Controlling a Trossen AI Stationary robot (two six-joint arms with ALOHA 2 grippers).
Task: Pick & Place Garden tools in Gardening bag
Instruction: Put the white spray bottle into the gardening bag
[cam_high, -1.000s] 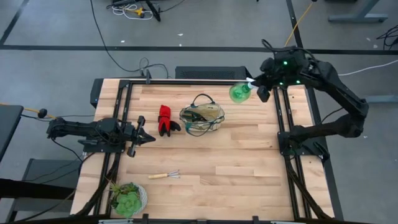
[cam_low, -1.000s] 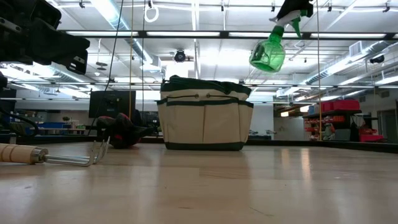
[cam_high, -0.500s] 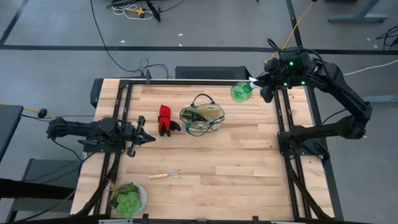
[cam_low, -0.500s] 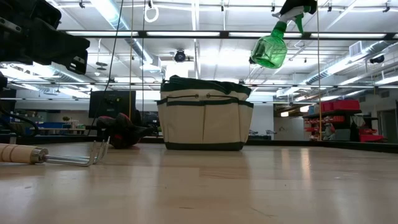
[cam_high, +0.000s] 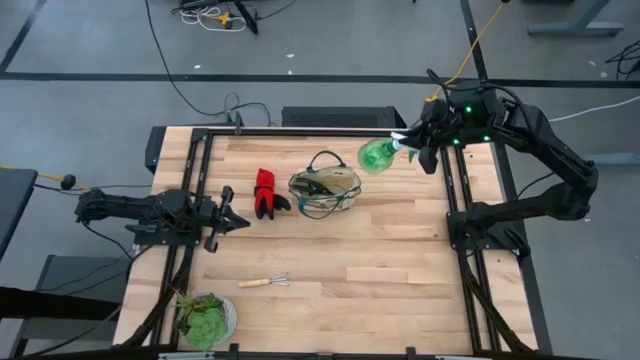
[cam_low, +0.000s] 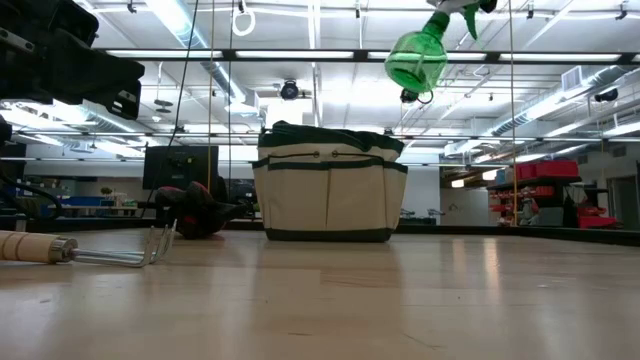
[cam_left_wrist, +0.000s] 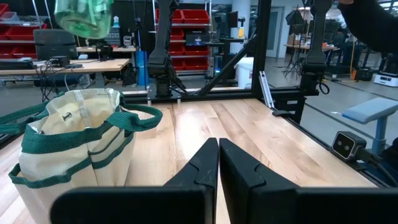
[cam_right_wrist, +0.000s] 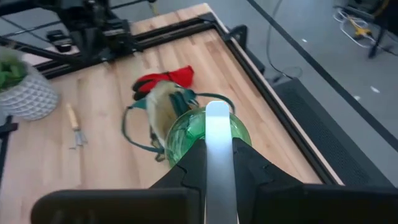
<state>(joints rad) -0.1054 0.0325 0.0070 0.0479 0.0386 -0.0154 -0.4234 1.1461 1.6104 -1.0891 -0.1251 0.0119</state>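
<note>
Wooden table (cam_high: 400, 270) mostly bare at right & near edge; right gripper (cam_high: 418, 145) clamps green spray bottle (cam_high: 377, 155) by its white nozzle, high, just right of gardening bag (cam_high: 325, 192); left gripper (cam_high: 232, 222) closed, empty, at left edge

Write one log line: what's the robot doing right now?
right gripper: holds spray bottle in air, near bag | left gripper: shut, waiting

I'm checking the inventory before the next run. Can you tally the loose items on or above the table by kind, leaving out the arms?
Spray bottle, green, held up by the right gripper: 1
Gardening bag: 1
Red-and-black gloves, one bundle: 1
Mini rake: 1
Potted succulent: 1
Total: 5
Whatever lies inside the bag cannot be counted.
</note>
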